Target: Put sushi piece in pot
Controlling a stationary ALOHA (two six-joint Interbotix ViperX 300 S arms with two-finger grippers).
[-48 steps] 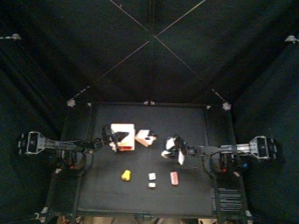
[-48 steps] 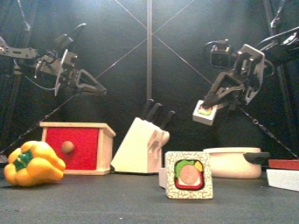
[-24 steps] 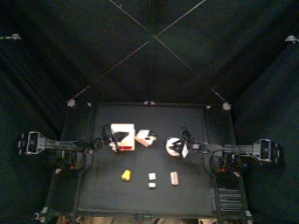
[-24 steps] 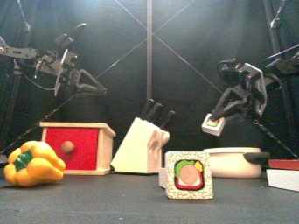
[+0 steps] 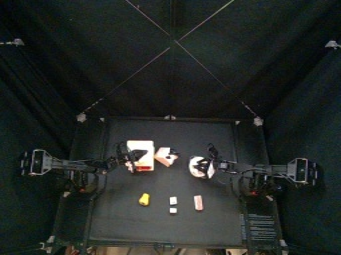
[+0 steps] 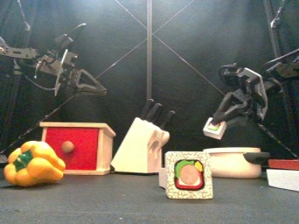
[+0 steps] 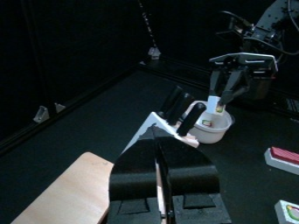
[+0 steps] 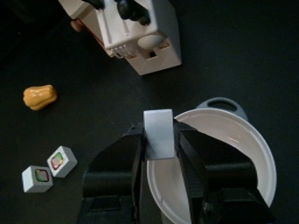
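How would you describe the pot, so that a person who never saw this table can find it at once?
Look at the right side of the black table, under the raised right gripper. There stands the pot, just right of the white knife block. It is the only round, white, bowl-like vessel with small side handles; its neighbours are all boxy or much smaller.
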